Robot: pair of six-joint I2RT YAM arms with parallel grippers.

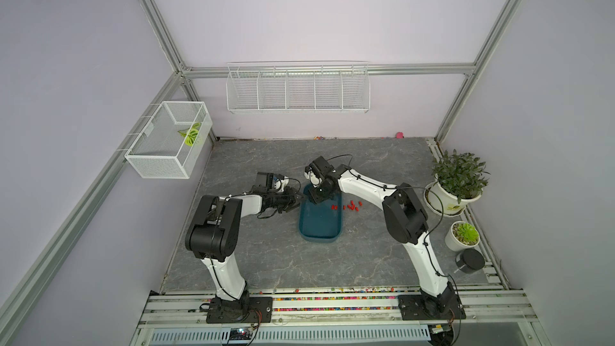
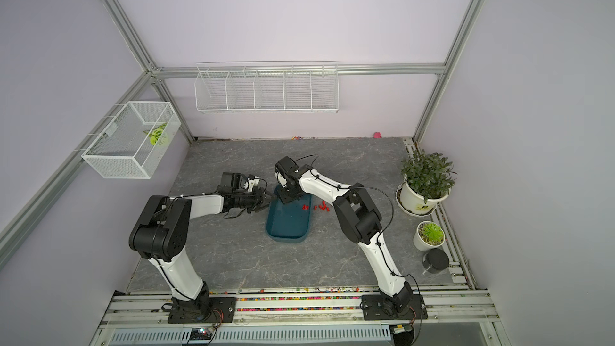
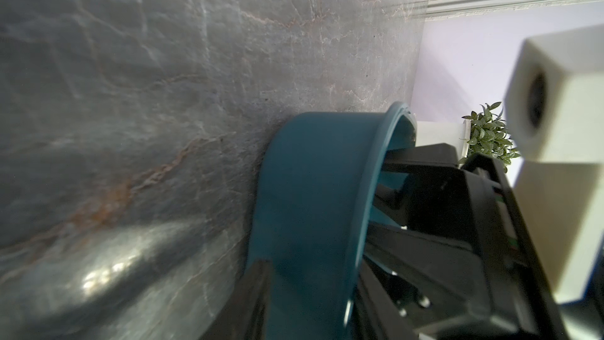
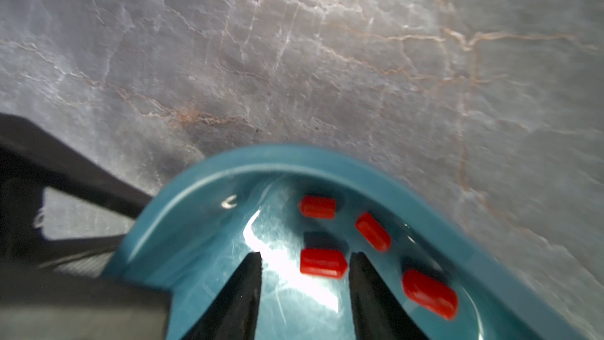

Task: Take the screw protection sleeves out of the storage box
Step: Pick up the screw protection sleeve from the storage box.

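In both top views: steadies the storage box side with the parted left gripper; shows several screw protection sleeves out on the table. Left wrist: holds parted fingers at the storage box wall. Right wrist: straddles one boxed sleeve with the parted right gripper; could flick it away if closing off-centre.
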